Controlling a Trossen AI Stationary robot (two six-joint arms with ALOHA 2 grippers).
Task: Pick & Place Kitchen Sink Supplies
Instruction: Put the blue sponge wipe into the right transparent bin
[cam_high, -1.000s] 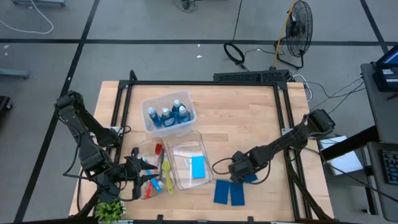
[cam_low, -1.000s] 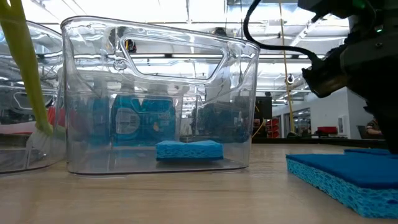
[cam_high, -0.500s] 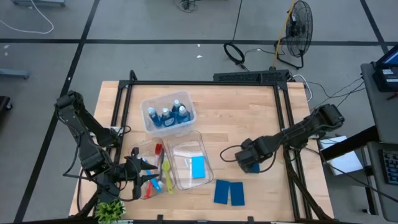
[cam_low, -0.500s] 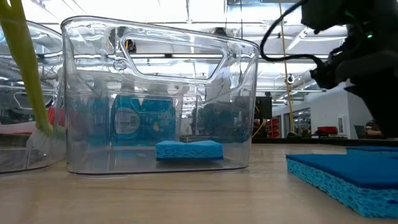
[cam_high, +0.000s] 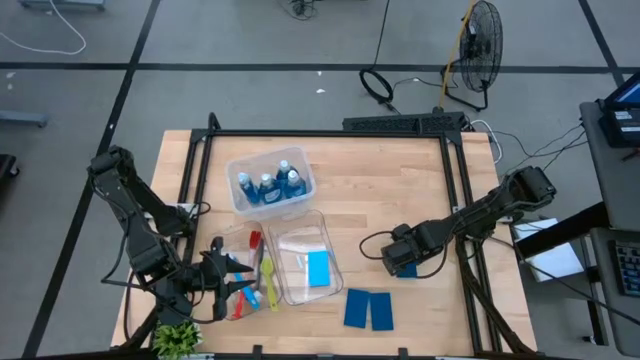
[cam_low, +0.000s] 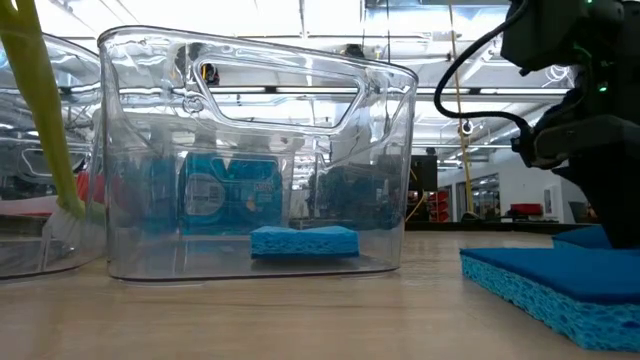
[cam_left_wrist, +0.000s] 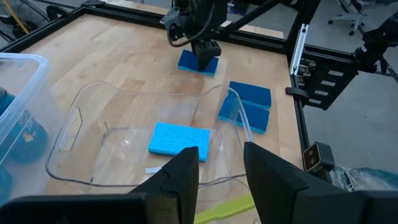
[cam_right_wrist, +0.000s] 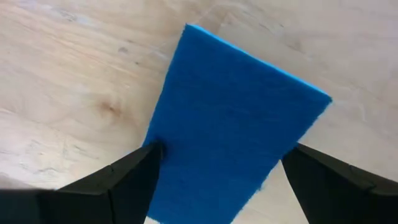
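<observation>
Right gripper (cam_right_wrist: 214, 171) at right-centre of the high view, jaws wide open straddling a flat blue sponge (cam_right_wrist: 233, 118) on the bench (cam_high: 380, 200), lined up to pinch it. Left gripper (cam_left_wrist: 217, 171) waits lower left, jaws part-open, empty.

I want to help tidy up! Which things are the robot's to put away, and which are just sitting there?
To put away:
- blue bottles
- blue sponges, one under the right gripper
- brushes by the left gripper

Just sitting there:
- clear bins
- green plant
- fan
</observation>
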